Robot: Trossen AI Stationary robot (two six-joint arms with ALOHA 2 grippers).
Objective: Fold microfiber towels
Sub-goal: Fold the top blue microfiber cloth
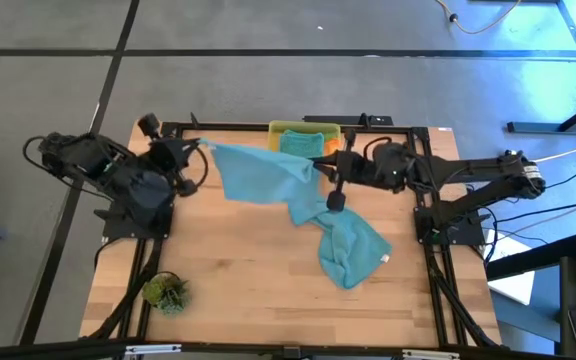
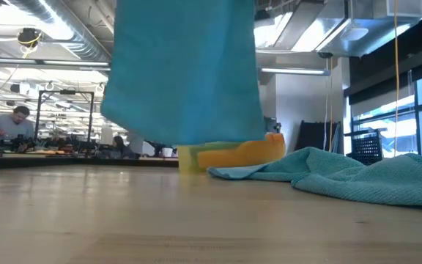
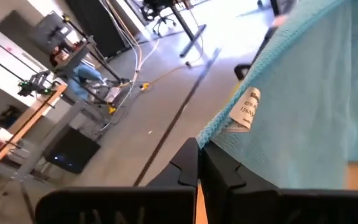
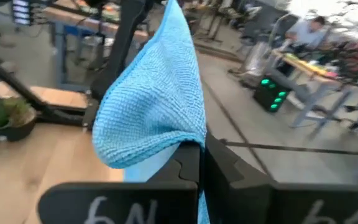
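Observation:
A teal-blue microfiber towel (image 1: 260,176) hangs spread between my two grippers above the far half of the table. In the low view its lower edge (image 2: 182,139) is clear of the wood. My left gripper (image 1: 196,150) is shut on its left upper corner and my right gripper (image 1: 318,166) is shut on its right upper corner. A second teal-blue towel (image 1: 353,248) lies crumpled on the table at the right. Teal-blue (image 1: 301,142) and orange (image 2: 240,154) towels lie in the yellow bin (image 1: 280,127). My left gripper pinches the towel's corner edge (image 3: 215,138) between its two shut fingers, close to the white label (image 3: 247,109). The cloth runs away from the fingers toward the other arm and hangs clear of the table. My right gripper pinches the towel's other upper corner (image 4: 188,142) between its two shut fingers. A bunched fold of cloth (image 4: 154,106) bulges past the fingertips. The rest hangs below, clear of the table.
The yellow bin stands at the middle of the far edge. A small green plant tuft (image 1: 165,292) sits near the front left corner. Bare wood (image 1: 248,270) lies at the front middle. People sit at benches in the room beyond (image 2: 9,128).

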